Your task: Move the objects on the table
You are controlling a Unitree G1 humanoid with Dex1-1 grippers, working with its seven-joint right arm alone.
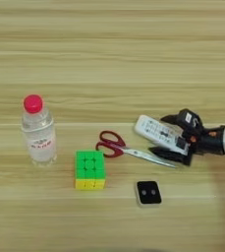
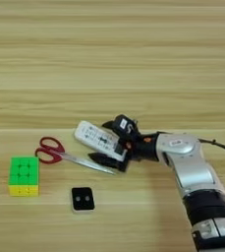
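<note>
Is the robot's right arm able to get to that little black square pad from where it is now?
Probably yes. The right gripper is open around the remote, but the black pad lies close below it with bare table between, nothing blocking.

Table (image 1: 112,49): the whole 12 o'clock half lies open for passage. Obstacles sit in a band across the middle: bottle (image 1: 37,131) upright at 9 o'clock, cube (image 1: 90,170) beside it, scissors (image 1: 128,147) centre, their tips under the remote (image 1: 159,134) at 3 o'clock. Black pad (image 1: 149,193) stands at 5 o'clock. An open lane runs between cube and pad.
</note>
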